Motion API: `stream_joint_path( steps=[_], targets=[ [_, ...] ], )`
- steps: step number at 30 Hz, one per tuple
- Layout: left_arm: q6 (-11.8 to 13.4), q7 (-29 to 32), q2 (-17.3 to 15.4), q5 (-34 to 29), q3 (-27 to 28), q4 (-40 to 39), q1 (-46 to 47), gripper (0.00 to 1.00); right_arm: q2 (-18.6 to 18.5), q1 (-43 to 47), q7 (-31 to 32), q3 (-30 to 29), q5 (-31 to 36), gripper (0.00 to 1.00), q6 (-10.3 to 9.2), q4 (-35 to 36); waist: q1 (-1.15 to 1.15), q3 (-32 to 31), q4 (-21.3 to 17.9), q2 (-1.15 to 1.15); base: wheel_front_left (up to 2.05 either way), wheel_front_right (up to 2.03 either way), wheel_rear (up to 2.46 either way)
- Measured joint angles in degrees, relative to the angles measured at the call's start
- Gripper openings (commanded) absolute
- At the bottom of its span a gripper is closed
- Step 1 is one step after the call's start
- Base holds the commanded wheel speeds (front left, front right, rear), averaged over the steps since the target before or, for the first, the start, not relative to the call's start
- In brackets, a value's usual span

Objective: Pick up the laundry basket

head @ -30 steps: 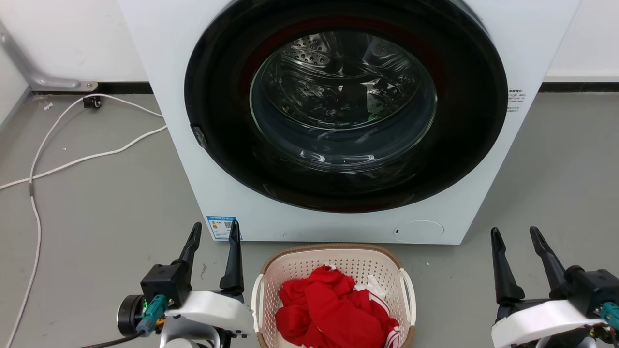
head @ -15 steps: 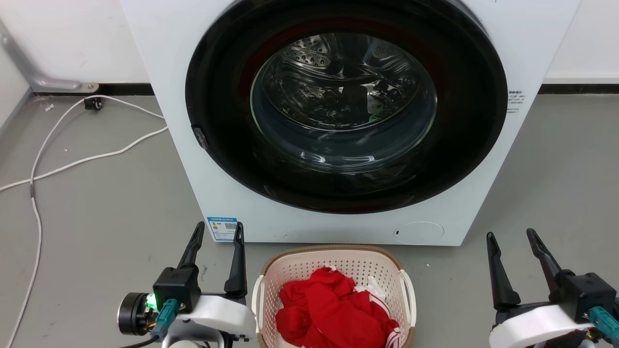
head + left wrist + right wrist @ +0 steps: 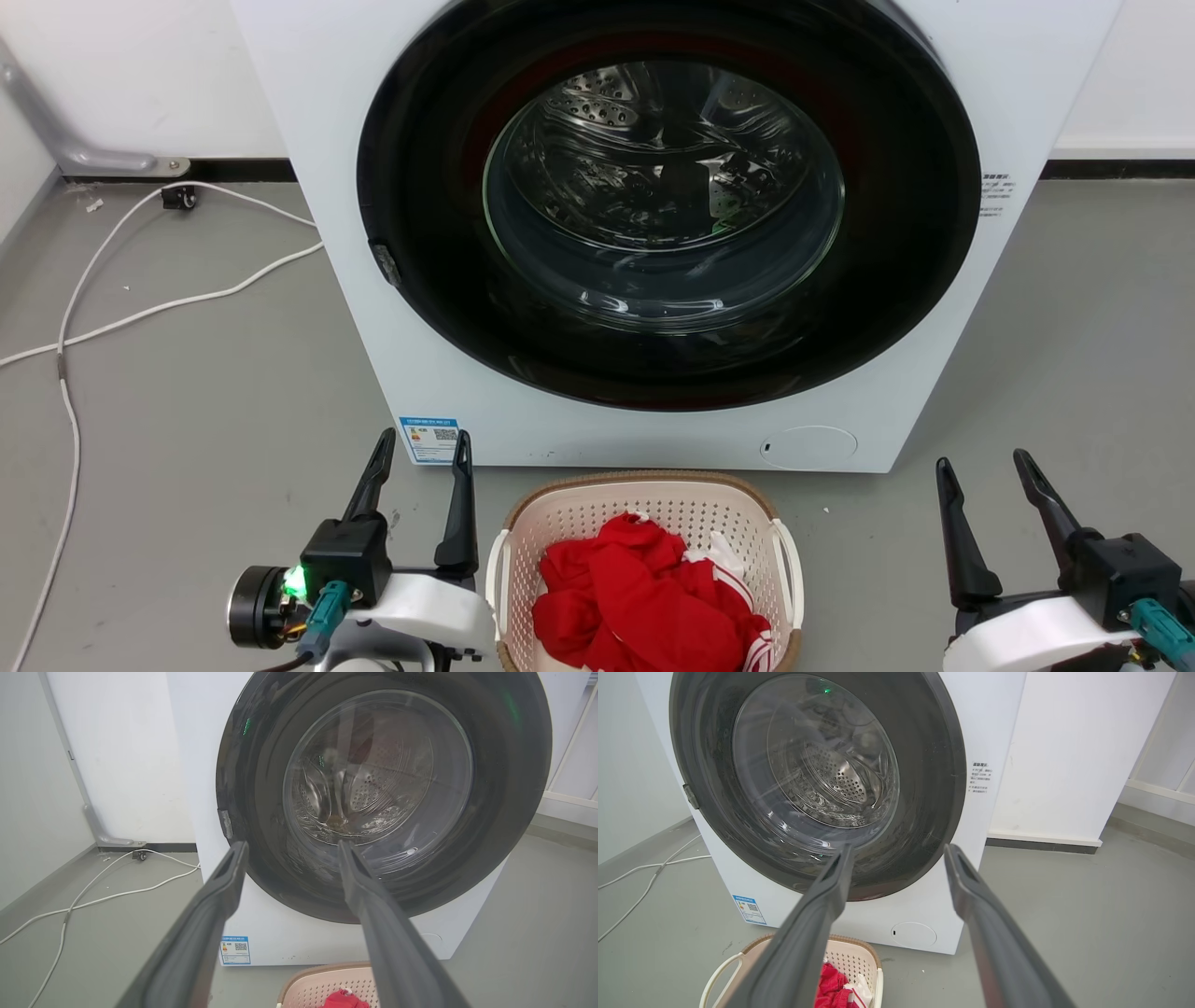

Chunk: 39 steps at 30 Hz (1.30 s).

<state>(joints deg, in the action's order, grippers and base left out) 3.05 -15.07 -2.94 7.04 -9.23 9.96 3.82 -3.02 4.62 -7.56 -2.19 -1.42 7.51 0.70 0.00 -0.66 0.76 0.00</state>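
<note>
One laundry basket (image 3: 569,523) on grey floor (image 3: 205,401), just before base of one washing machine (image 3: 653,439), door shut. Red garments (image 3: 644,588) heaped inside basket. Two grippers: left gripper (image 3: 423,437) just beside basket, right gripper (image 3: 982,460) well apart; both fingers spread, holding nothing. White cable (image 3: 177,303) trails along floor's left edge. White wall (image 3: 140,84) behind.
</note>
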Motion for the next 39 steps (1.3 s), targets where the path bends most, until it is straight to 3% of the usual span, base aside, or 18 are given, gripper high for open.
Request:
stream_joint_path(
  steps=[27,39],
  targets=[
    [0.81,0.0,-0.01,0.52,0.69,2.11,2.33,1.0,0.02,-2.75,1.1,-0.48,-0.75,1.0,0.0,-3.47,0.0,2.39,-0.31,0.0,0.0,0.0,0.0],
    [-2.66,1.49,-0.73,3.72,2.67,18.83,15.05,1.0,0.05,-12.9,5.64,1.74,-1.7,1.0,0.0,-13.77,0.0,12.43,-0.82,0.0,0.0,0.0,0.0]
  ],
)
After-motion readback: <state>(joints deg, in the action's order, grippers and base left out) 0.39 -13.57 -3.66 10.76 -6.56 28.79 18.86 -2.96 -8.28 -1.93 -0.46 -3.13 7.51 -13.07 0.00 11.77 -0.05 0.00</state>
